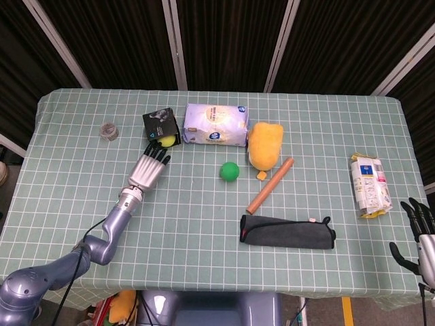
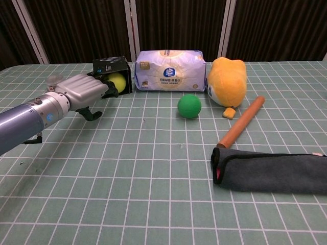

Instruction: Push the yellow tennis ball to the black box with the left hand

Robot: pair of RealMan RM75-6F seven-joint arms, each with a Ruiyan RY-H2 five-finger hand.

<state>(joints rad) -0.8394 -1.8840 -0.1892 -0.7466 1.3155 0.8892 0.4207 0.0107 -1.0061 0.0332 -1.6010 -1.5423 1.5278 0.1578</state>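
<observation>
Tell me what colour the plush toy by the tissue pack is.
The plush toy is orange-yellow, clearest in the chest view.

Your left hand (image 1: 147,171) reaches forward on a nearly straight arm, palm down, fingers (image 2: 106,86) stretched ahead and holding nothing. Your right hand (image 1: 421,239) hangs far off to its side, fingers apart, empty.
</observation>
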